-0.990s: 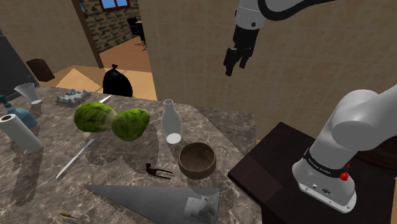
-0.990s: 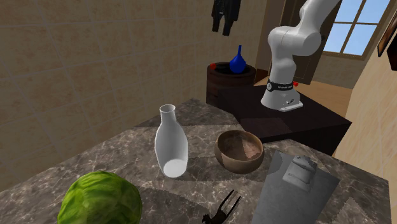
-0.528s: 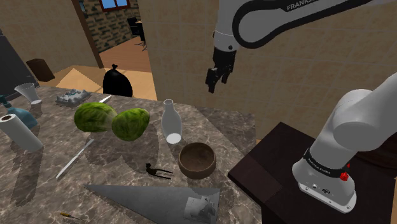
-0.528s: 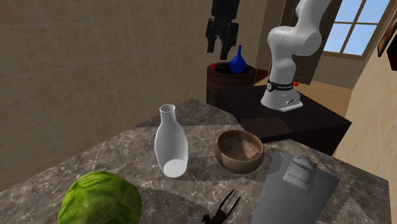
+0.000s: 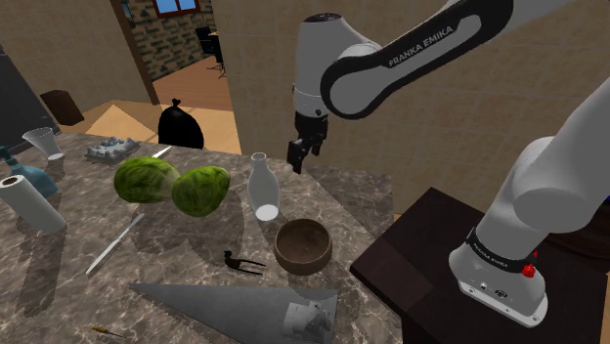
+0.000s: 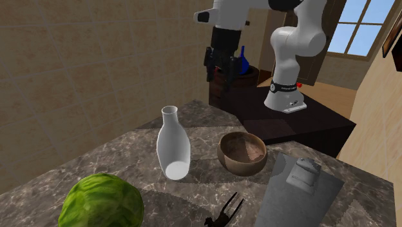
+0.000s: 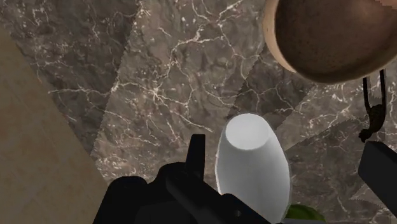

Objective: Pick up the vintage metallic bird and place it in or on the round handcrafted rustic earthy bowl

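On the marbled worktop [image 5: 59, 264], from the shoulder view's left: one paper roll [image 5: 29, 202], two green cabbages [image 5: 147, 180], one dark bird [image 5: 241, 262], one white bottle [image 5: 262, 186] and one brown bowl [image 5: 303, 244]. The bird lies flat on the worktop, just beside the bowl. The fingers [image 7: 196, 153] stand wide apart and hold nothing, high above the bottle. The bird is well below them, past one fingertip in the wrist view.
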You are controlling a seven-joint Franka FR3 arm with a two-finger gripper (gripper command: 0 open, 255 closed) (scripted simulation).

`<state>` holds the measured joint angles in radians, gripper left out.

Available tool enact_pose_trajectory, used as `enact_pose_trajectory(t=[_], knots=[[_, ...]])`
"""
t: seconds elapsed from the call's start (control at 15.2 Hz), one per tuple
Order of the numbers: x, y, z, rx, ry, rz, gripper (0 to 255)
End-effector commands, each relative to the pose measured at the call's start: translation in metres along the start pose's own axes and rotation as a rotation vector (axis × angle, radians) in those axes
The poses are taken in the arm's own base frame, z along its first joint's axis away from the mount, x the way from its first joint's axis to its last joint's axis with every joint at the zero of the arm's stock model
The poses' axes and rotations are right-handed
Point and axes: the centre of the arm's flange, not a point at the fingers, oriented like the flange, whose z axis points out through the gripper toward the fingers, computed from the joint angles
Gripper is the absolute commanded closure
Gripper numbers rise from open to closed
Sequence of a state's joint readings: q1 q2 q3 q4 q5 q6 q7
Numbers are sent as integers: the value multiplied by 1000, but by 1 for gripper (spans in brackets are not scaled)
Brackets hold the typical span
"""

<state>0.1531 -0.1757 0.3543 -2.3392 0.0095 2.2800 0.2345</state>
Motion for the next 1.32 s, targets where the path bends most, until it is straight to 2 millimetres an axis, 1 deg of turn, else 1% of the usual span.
enact_pose_trajectory(t=[0.0,0.66,1.25], knots=[[8,-14,20,4,-3,-27,0],[44,-99,114,18,-21,-157,0],[64,-180,198,31,-38,-274,0]])
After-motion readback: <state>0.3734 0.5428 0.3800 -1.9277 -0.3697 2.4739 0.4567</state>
